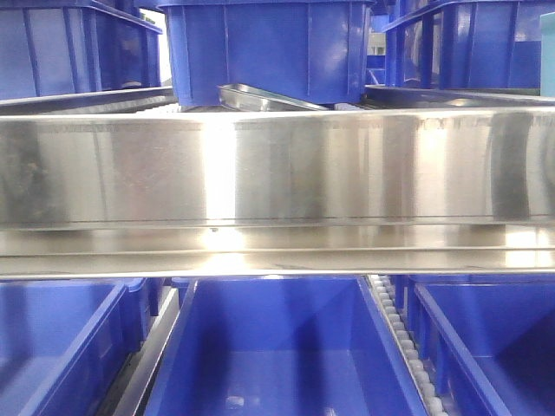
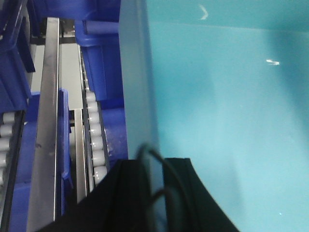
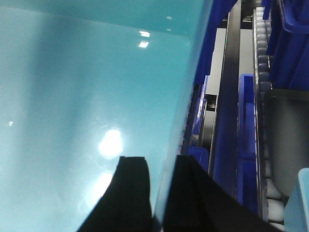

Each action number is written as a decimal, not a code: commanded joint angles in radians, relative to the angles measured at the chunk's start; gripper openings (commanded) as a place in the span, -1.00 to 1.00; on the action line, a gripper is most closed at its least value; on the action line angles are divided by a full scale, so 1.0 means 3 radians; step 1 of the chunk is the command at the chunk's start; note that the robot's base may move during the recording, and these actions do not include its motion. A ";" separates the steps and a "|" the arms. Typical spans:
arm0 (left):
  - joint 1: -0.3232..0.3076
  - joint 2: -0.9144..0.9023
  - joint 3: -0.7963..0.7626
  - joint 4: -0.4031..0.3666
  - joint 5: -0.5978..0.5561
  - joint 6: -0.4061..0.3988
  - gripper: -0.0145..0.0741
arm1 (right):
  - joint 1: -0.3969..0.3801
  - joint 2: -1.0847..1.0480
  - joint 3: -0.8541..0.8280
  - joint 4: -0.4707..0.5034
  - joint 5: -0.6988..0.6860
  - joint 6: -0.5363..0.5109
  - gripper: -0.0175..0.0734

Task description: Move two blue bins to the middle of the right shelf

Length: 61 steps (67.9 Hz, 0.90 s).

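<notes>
The pale blue bin (image 2: 231,121) is beside the roller shelf (image 2: 94,140), with the left pincer (image 2: 154,166) and right pincer (image 3: 159,162) each closed astride a side wall. Its plastic looks stiff, slick and probably light; grip the thick rim.

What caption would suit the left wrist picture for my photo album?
Left gripper gripping the wall of a pale blue bin, with dark blue crates and shelf rollers alongside.

Left gripper (image 2: 154,166): 2 matte black fingers, thin dark cables (image 2: 155,152); right gripper (image 3: 159,162): 2 black fingers
</notes>
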<state>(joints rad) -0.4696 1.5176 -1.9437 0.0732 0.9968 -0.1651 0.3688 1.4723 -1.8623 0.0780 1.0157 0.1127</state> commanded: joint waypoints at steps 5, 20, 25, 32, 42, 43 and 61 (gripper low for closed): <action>-0.0046 -0.0053 -0.0048 -0.0194 -0.0424 0.0015 -0.92 | 0.0009 -0.0034 -0.0031 0.0096 -0.0122 -0.0077 -0.95; -0.0046 -0.0053 -0.0048 -0.0194 -0.0617 0.0015 -0.92 | 0.0009 -0.0034 -0.0031 0.0096 -0.0122 -0.0077 -0.95; -0.0046 -0.0053 -0.0048 -0.0194 -0.0642 0.0015 -0.92 | 0.0009 -0.0034 -0.0031 0.0096 -0.0122 -0.0077 -0.95; -0.0046 -0.0053 -0.0048 -0.0194 -0.0675 0.0015 -0.92 | 0.0009 -0.0034 -0.0031 0.0096 -0.0122 -0.0077 -0.95; -0.0046 -0.0053 -0.0048 -0.0194 -0.0675 0.0015 -0.92 | 0.0009 -0.0034 -0.0031 0.0096 -0.0122 -0.0077 -0.95; -0.0046 -0.0053 -0.0048 -0.0194 -0.0675 0.0015 -0.92 | 0.0009 -0.0034 -0.0031 0.0096 -0.0122 -0.0077 -0.95; -0.0046 -0.0053 -0.0048 -0.0194 -0.0675 0.0015 -0.92 | 0.0009 -0.0034 -0.0031 0.0096 -0.0122 -0.0077 -0.95</action>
<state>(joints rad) -0.4696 1.5176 -1.9437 0.0852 0.8841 -0.1519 0.3682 1.4723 -1.8623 0.0799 1.0071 0.1147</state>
